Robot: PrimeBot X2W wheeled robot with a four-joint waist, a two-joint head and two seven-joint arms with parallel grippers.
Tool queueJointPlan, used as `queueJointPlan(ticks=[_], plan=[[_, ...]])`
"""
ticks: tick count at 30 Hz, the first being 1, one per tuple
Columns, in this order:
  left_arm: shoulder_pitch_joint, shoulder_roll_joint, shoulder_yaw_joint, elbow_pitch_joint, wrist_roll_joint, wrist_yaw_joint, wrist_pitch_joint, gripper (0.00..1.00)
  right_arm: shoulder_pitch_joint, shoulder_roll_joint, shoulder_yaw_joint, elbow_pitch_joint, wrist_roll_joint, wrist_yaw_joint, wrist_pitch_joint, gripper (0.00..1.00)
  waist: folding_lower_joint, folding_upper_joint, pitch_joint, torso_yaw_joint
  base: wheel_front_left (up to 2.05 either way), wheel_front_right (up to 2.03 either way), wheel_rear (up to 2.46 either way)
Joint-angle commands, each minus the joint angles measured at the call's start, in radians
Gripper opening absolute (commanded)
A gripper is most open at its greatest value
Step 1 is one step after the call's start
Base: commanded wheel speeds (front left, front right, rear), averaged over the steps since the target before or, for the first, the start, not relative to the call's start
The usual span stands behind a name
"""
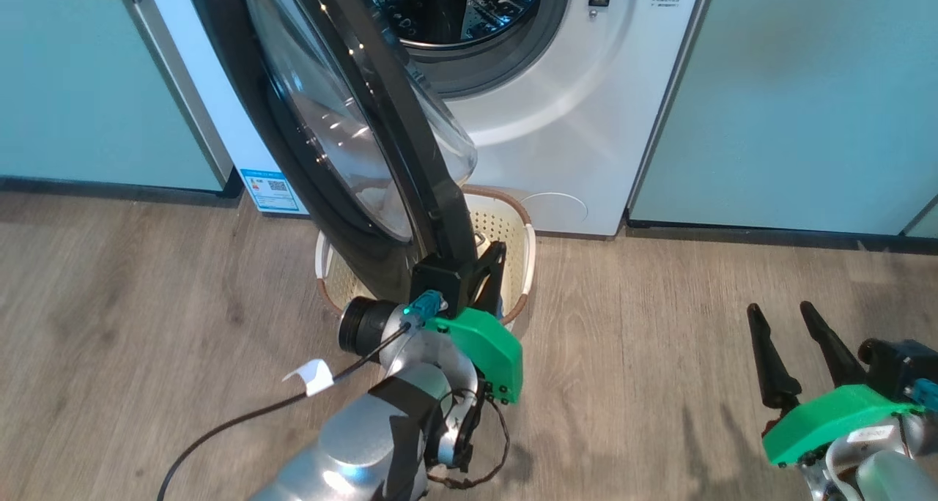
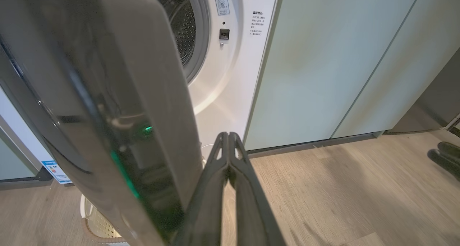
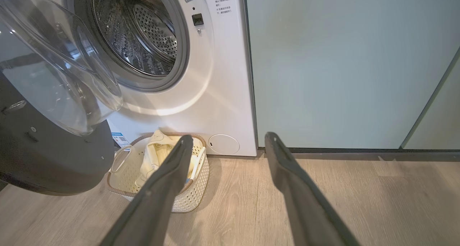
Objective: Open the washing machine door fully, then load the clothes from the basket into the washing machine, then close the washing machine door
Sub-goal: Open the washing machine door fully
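Wood floor (image 1: pixel 659 384), pale green cabinets (image 1: pixel 806 98) either side. The white washing machine (image 1: pixel 586 120) stands between them, its steel drum (image 3: pixel 143 33) exposed and looking empty.

The washing machine door (image 1: pixel 234 83) is part open, not full. It stands out from the front at an angle, hinged on the robot's left, with the glass porthole (image 1: pixel 330 142) bulging towards the drum.

The basket (image 1: pixel 524 230) sits on the floor just before the machine, partly beneath the door's lower rim. The clothes (image 3: pixel 158 156), cream, are heaped inside it, none loaded yet.

Left gripper (image 2: pixel 227 136): clenched, fingers pressed together with nothing between them, lying just beside the door's free edge on its inner side. Contact looks likely, but I can't confirm it. Right gripper (image 1: pixel 779 309): released, jaws spread wide and empty, well above the floor, well apart from the basket and the door.

Step, as I judge it: pushing the door wider with the shut fingers.

Risks:
- The edge is glossy and nothing is gripped, so the fingers could slide off and the door drift back.
- The door's lower rim passes close over the basket, so a low sweep might clip the handle and drag or tip it.
- If the door stops short of full, it hangs over the clothes and blocks a clean reach down.
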Motion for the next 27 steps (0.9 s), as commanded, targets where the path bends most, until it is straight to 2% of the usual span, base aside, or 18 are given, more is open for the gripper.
queueJointPlan(ticks=[1,27], plan=[[-0.022,0.017,0.044,-0.017,0.013,-0.001,-0.007,0.00,-0.016,-0.012,0.011,-0.024,0.003,0.000,-0.011,1.00,0.0000,0.0000,0.000,0.002,0.00,0.00,0.00],[0.054,0.017,0.121,-0.040,0.086,-0.029,-0.007,0.00,0.000,-0.010,0.007,-0.024,0.009,0.000,-0.011,1.00,0.0000,0.0000,-0.015,0.021,0.00,0.00,0.00]])
